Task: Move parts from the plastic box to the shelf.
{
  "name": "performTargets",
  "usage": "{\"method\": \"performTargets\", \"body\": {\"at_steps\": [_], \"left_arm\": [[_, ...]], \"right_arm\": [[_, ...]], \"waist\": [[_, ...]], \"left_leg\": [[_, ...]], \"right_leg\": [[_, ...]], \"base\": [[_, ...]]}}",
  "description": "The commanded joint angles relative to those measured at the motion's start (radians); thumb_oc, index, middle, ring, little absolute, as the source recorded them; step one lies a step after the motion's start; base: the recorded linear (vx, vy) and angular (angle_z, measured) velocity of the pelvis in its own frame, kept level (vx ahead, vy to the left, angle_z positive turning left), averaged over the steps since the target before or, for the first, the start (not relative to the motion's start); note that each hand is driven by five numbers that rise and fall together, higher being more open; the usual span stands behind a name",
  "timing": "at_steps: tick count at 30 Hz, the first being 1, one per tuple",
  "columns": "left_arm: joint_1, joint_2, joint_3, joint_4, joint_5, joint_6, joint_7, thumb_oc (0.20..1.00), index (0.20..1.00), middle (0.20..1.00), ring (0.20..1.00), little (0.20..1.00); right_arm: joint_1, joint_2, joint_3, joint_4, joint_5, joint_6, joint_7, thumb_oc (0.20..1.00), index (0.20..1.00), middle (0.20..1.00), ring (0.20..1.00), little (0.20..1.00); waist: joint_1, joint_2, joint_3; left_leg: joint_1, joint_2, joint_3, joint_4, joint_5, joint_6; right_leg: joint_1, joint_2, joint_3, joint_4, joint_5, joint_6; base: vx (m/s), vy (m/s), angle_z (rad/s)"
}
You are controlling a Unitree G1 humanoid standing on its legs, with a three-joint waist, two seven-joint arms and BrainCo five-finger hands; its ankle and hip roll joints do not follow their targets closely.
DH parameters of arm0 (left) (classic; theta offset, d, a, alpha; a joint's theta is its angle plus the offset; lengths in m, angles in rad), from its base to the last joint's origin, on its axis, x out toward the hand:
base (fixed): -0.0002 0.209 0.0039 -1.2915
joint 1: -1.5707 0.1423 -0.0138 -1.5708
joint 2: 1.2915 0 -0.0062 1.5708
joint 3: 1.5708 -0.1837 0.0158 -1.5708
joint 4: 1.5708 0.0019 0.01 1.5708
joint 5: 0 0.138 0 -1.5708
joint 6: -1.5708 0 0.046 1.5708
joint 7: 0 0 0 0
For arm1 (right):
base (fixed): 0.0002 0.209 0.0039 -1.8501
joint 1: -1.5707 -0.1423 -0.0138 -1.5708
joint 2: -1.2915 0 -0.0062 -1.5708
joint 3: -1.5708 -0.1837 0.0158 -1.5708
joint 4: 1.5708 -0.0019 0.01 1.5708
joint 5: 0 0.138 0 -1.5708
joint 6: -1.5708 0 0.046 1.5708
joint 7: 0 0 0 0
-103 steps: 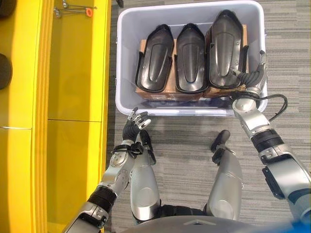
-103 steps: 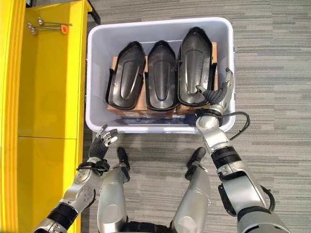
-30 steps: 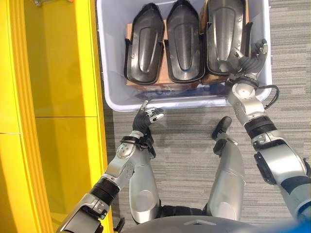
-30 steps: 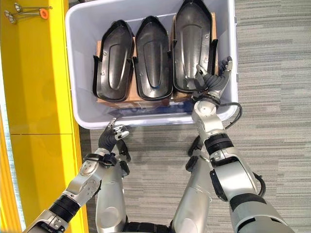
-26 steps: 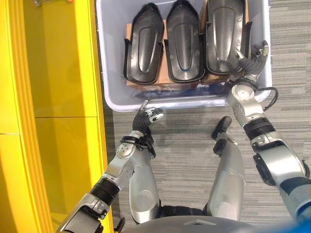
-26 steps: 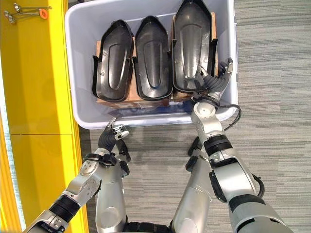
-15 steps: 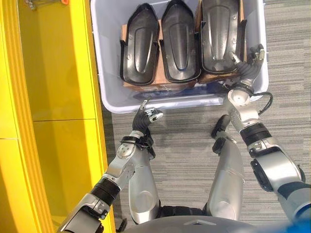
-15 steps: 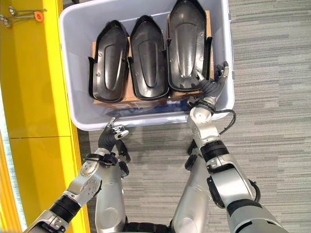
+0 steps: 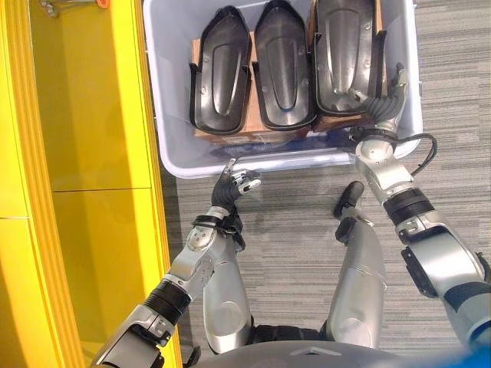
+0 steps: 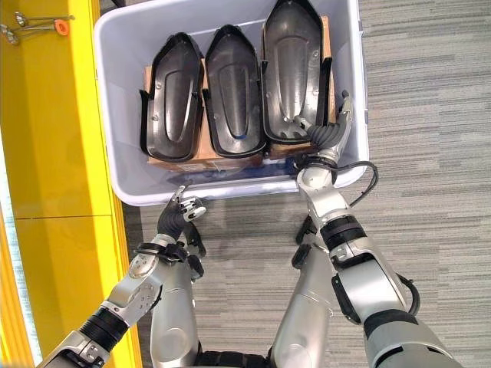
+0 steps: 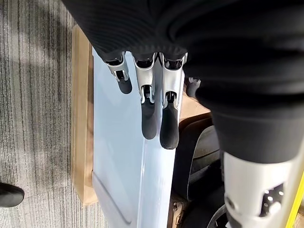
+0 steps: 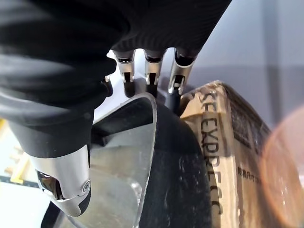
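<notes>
Three black moulded parts lie side by side on cardboard in the pale plastic box [image 9: 230,165]: left part [image 9: 221,69], middle part [image 9: 282,65], right part [image 9: 345,46]. My right hand [image 9: 380,103] is inside the box's near right corner. Its straight fingers [image 12: 147,71] run down between the right part's side wall [image 12: 175,156] and the box wall, tips hidden behind the rim. The thumb [image 12: 66,190] sits over the part's inner face, so the hand is open. My left hand [image 9: 234,188] hovers open just outside the box's near wall [image 11: 118,156], holding nothing.
The yellow shelf [image 9: 100,115] runs along the left, close beside the box. A small metal tool with an orange piece [image 10: 38,23] lies at its far end. Grey striped carpet [image 10: 430,153] lies to the right of the box and in front of it.
The right hand has turned and slid its fingers down beside the right part, thumb over its near end. The view shifted slightly. The left hand has moved a little sideways.
</notes>
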Motion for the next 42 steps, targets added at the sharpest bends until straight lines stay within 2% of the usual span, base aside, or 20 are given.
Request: {"method": "performTargets", "body": {"at_steps": [1,3,4,7,14,16,18,30,33,37,42], "left_arm": [[0.001,-0.003,-0.018,-0.036,-0.031,-0.046,-0.030,1.000,1.000,1.000,1.000,1.000],[0.002,-0.002,-0.018,-0.036,-0.033,-0.045,-0.033,1.000,1.000,1.000,1.000,1.000],[0.003,-0.001,-0.015,-0.033,-0.032,-0.045,-0.040,1.000,1.000,1.000,1.000,1.000],[0.002,0.003,-0.017,-0.031,-0.038,-0.047,-0.042,1.000,1.000,1.000,1.000,1.000],[0.005,0.005,-0.013,-0.030,-0.037,-0.042,-0.053,1.000,1.000,1.000,1.000,1.000],[0.002,0.002,-0.012,-0.029,-0.037,-0.042,-0.054,1.000,1.000,1.000,1.000,1.000],[-0.001,0.003,-0.009,-0.030,-0.036,-0.037,-0.052,1.000,1.000,1.000,1.000,1.000],[-0.002,0.004,-0.007,-0.018,-0.046,-0.038,-0.065,1.000,1.000,1.000,1.000,1.000],[-0.002,0.003,-0.009,-0.025,-0.044,-0.034,-0.055,1.000,1.000,1.000,1.000,1.000],[-0.001,0.008,-0.002,-0.025,-0.054,-0.029,-0.058,1.000,1.000,1.000,1.000,1.000],[0.000,0.009,0.010,-0.016,-0.050,-0.037,-0.074,1.000,1.000,1.000,1.000,1.000]], "right_arm": [[-0.019,0.014,0.041,0.040,-0.030,0.053,0.045,1.000,1.000,1.000,1.000,1.000],[-0.027,0.012,0.050,0.050,-0.039,0.063,0.026,1.000,1.000,1.000,1.000,1.000],[-0.035,-0.003,0.053,0.069,-0.075,0.046,0.032,1.000,1.000,1.000,1.000,1.000],[-0.044,-0.008,0.061,0.064,-0.078,0.049,0.050,1.000,1.000,1.000,1.000,1.000],[-0.040,0.008,0.054,0.084,0.085,0.041,0.069,1.000,1.000,1.000,1.000,1.000],[-0.034,0.017,0.050,0.107,0.088,0.023,0.098,0.693,0.693,0.693,0.693,0.693],[-0.031,0.021,0.052,0.109,0.078,0.022,0.121,0.200,0.200,0.200,0.200,0.200],[-0.050,0.006,0.086,0.095,-0.045,0.057,0.127,0.200,0.200,0.200,0.200,0.200],[-0.049,0.008,0.093,0.088,-0.066,0.095,0.126,0.200,0.200,0.200,0.200,0.200],[-0.052,0.005,0.105,0.099,-0.024,0.137,0.126,0.200,0.200,0.200,0.200,0.200],[-0.038,0.009,0.106,0.148,0.032,0.153,0.146,0.200,0.200,0.200,0.200,0.200]], "waist": [[0.032,0.046,-0.029],[0.034,0.046,-0.029],[0.037,0.047,-0.029],[0.039,0.047,-0.029],[0.042,0.047,-0.029],[0.042,0.048,-0.029],[0.042,0.048,-0.029],[0.045,0.047,-0.029],[0.045,0.047,-0.029],[0.047,0.048,-0.029],[0.050,0.047,-0.029]], "left_leg": [[-0.103,-0.026,0.012,0.038,-0.060,0.045],[-0.105,-0.025,0.010,0.040,-0.059,0.044],[-0.107,-0.026,0.007,0.039,-0.059,0.045],[-0.111,-0.024,0.006,0.040,-0.056,0.044],[-0.111,-0.024,0.006,0.036,-0.054,0.041],[-0.115,-0.023,0.006,0.038,-0.054,0.041],[-0.117,-0.022,0.007,0.038,-0.053,0.041],[-0.124,-0.019,0.003,0.041,-0.050,0.040],[-0.123,-0.020,0.003,0.039,-0.049,0.040],[-0.124,-0.019,0.003,0.038,-0.048,0.040],[-0.124,-0.019,0.001,0.039,-0.048,0.040]], "right_leg": [[0.013,0.067,-0.029,0.083,-0.178,0.011],[0.012,0.066,-0.029,0.086,-0.179,0.010],[0.011,0.066,-0.030,0.086,-0.178,0.011],[0.007,0.064,-0.034,0.091,-0.179,0.012],[0.008,0.063,-0.038,0.087,-0.177,0.012],[0.003,0.062,-0.037,0.088,-0.177,0.011],[0.002,0.061,-0.038,0.090,-0.177,0.010],[-0.003,0.059,-0.041,0.090,-0.173,0.012],[-0.003,0.060,-0.041,0.088,-0.172,0.012],[-0.004,0.060,-0.041,0.091,-0.173,0.011],[-0.004,0.059,-0.042,0.097,-0.176,0.010]], "base": [[0.00,0.000,0.00],[0.00,0.000,0.00],[0.00,0.000,0.00],[0.00,0.000,0.00],[0.00,0.000,0.00],[0.00,0.000,0.00],[0.00,0.000,0.00],[0.00,0.000,0.00],[0.00,0.000,0.00],[0.00,0.000,0.00],[0.00,0.000,0.00]]}}
